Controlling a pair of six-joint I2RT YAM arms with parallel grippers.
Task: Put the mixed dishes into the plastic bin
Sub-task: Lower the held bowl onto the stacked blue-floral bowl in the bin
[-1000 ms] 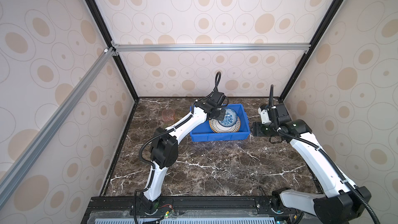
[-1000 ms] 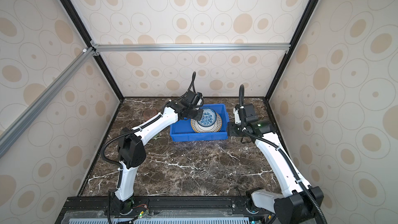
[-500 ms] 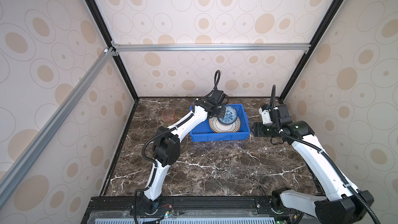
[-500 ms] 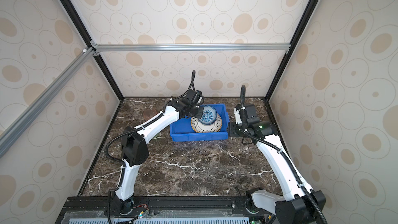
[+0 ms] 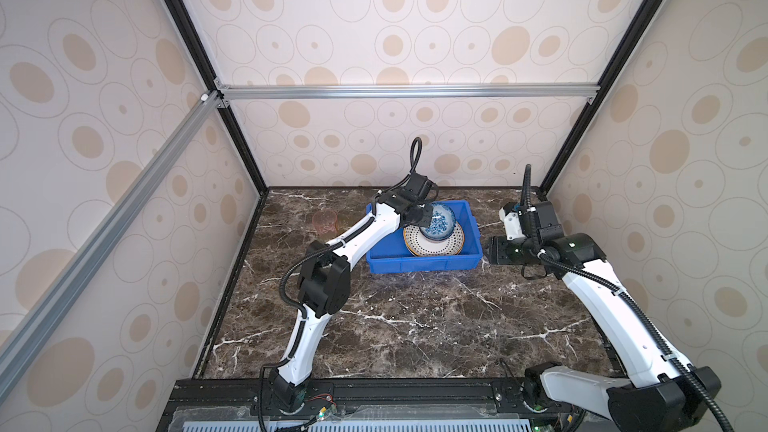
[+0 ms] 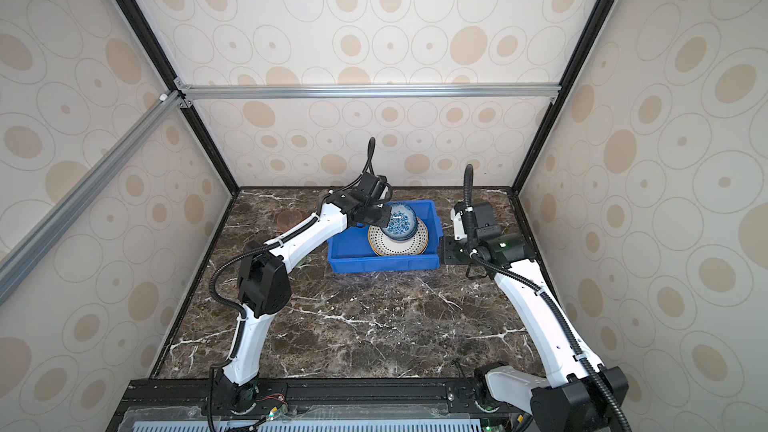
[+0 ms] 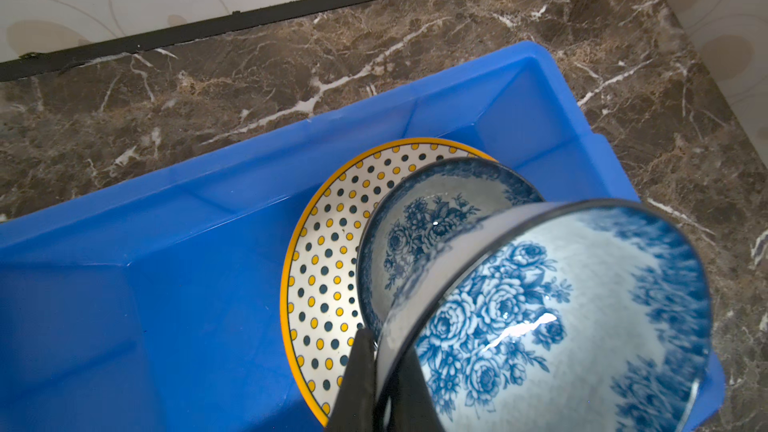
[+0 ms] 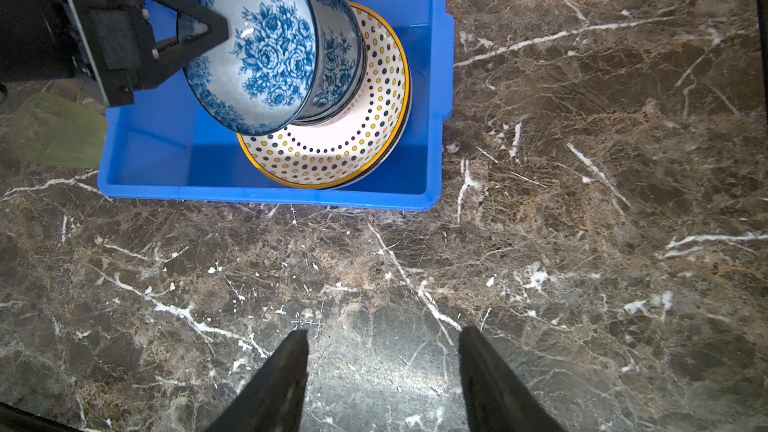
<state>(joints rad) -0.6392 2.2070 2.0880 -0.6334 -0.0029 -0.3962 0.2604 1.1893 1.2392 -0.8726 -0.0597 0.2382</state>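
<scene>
**A:** What has changed in the last second?

**B:** Little. The left gripper [image 7: 379, 352] still pinches the rim of the blue-white bowl [image 7: 540, 317], which tilts over the blue bin [image 8: 166, 193]. That arm's elbow has crept slightly toward the bin. The right gripper [image 8: 383, 331] has not moved. Its jaws stand apart with nothing between them, above the marble table [image 8: 582, 160] just right of the bin.

**A:** And inside the bin?

**B:** A dotted plate [image 8: 332, 155] lies in the right part with a second bowl [image 8: 336, 56] on it. The held bowl hangs right over that one. I cannot tell whether they touch.

**A:** Anything hard to make out?

**B:** A dark edge shows under the dotted plate, too little to name. A pink tumbler [image 5: 325, 220] is only a faint shape left of the bin. A green tumbler [image 8: 54, 130] is blurred and partly behind the left arm.
</scene>
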